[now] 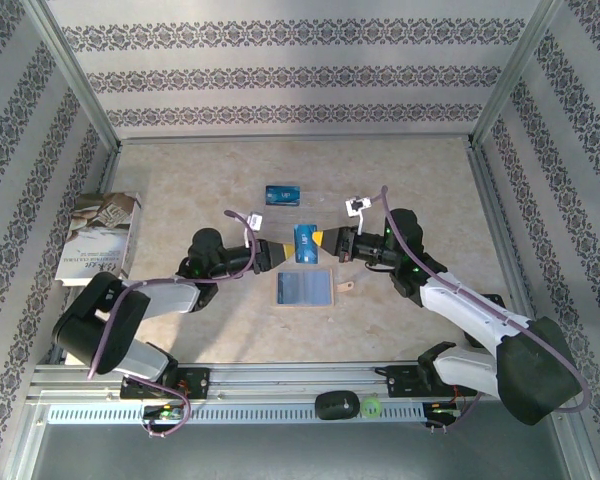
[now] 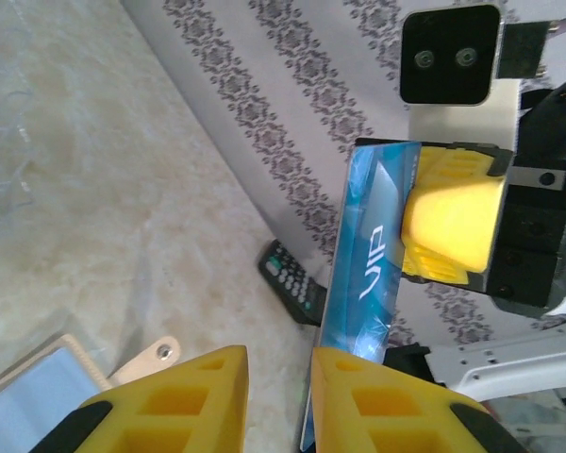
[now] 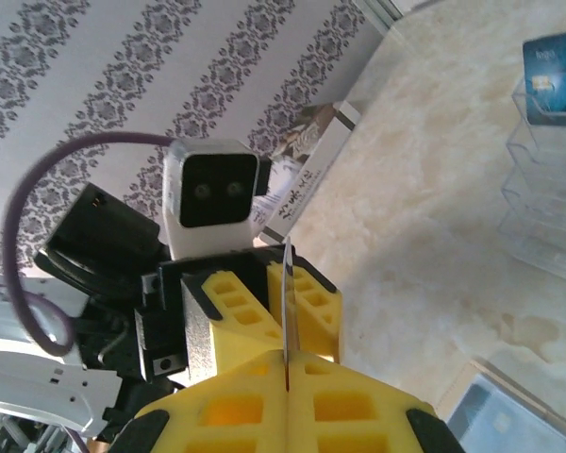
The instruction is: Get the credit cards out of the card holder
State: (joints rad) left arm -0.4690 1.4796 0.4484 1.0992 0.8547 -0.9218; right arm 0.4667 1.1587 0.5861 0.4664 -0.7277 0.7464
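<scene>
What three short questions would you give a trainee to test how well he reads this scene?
1. True or false: the right end effector is shut on the blue VIP card.
2. Choose one: the card holder is A) open and flat on the table, B) folded shut, C) standing on its edge.
3. Fill in: in the top view, the book lies on the ___ side.

Key: 1 true; 2 A; 3 left.

Bright even light, faint soft shadows, mild sheen on table point(image 1: 410, 200), wrist views blurred close up
</scene>
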